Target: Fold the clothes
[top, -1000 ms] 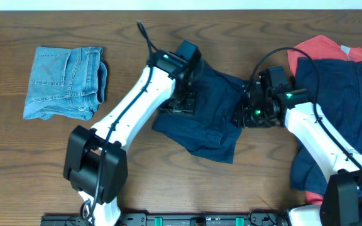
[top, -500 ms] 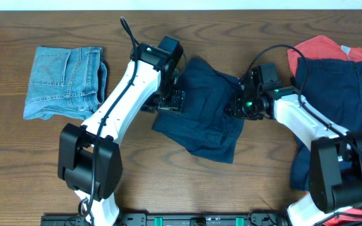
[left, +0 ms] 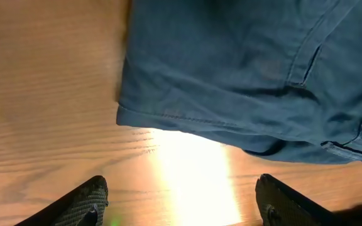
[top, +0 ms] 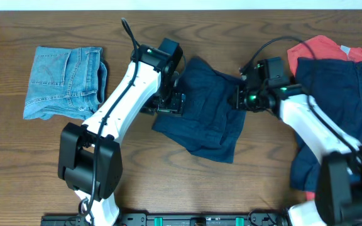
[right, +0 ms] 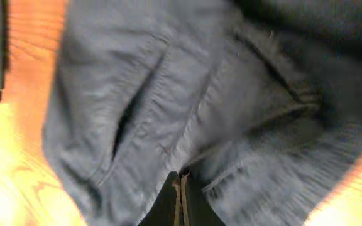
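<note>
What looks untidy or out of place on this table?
The dark shorts lie rumpled and askew in the middle, unlike the neatly folded jeans at the left. An unfolded heap of clothes sits at the right.

A brown wood-grain table [top: 17,163] lies beneath everything.

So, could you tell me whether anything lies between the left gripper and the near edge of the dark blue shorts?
Nothing visible does. In the left wrist view, the left gripper is open, and only bare wooden table separates its fingers from the hem of the dark blue shorts.
</note>
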Controlling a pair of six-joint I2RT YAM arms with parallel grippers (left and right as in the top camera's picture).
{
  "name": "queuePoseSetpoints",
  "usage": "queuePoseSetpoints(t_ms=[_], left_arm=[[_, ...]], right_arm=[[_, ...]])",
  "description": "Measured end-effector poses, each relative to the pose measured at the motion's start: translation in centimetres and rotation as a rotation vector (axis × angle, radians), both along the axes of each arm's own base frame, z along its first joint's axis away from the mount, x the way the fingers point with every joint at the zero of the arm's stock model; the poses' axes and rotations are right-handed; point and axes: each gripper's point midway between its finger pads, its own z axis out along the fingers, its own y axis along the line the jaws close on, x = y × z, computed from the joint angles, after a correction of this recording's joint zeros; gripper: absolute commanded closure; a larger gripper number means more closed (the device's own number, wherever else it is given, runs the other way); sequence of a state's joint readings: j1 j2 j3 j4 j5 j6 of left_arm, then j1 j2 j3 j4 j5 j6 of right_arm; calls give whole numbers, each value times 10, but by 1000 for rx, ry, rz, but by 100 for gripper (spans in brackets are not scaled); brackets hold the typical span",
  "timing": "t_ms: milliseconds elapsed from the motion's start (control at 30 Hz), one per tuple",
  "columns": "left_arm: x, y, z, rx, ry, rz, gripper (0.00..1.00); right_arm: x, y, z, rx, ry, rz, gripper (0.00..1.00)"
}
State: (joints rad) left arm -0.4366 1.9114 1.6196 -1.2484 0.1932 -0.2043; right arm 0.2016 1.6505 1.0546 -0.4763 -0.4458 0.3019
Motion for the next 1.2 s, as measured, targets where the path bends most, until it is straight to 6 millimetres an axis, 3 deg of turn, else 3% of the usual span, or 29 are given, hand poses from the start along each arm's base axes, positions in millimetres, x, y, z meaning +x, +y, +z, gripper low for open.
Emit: queuePoseSetpoints(t_ms=[167, 200, 267, 300, 367, 500, 667, 867, 967, 1067, 1133, 1200], left_arm=[[-6, -17, -3, -53, 9, -39, 22], [-7, -21, -4, -62, 8, -52, 21], [-9, -30, -6, -77, -1, -78, 18], [-10, -34, -6, -81, -4, -86, 16], [-13, -42, -9, -89, -10, -112, 14], [-23, -53, -17, -92, -6, -151, 13], [-35, -61, -29, -94, 9, -183, 16], [-38, -69, -61, -121, -30, -205, 15], [-43, -73, -81, -134, -52, -213, 34], [-56, -71, -94, -123, -32, -228, 62], [-61, -69, -95, -115, -16, -232, 71], [-65, -66, -94, -105, 1, -230, 71]], right_arm=[[-4, -18, 49, -79, -109, -36, 95], [-6, -22, 50, -98, -109, -45, 86], [-10, -30, 47, -140, -91, -63, 57], [-11, -33, 43, -161, -78, -67, 47], [-13, -39, 33, -201, -47, -80, 38], [-13, -47, 11, -260, 5, -86, 40], [-18, -43, -13, -253, 81, -60, 48], [-26, -36, -35, -223, 167, -28, 49], [-27, -34, -37, -216, 177, -21, 51], [-28, -33, -37, -212, 181, -16, 52], [-31, -33, -38, -214, 191, -11, 53], [-34, -34, -39, -215, 204, -6, 53]])
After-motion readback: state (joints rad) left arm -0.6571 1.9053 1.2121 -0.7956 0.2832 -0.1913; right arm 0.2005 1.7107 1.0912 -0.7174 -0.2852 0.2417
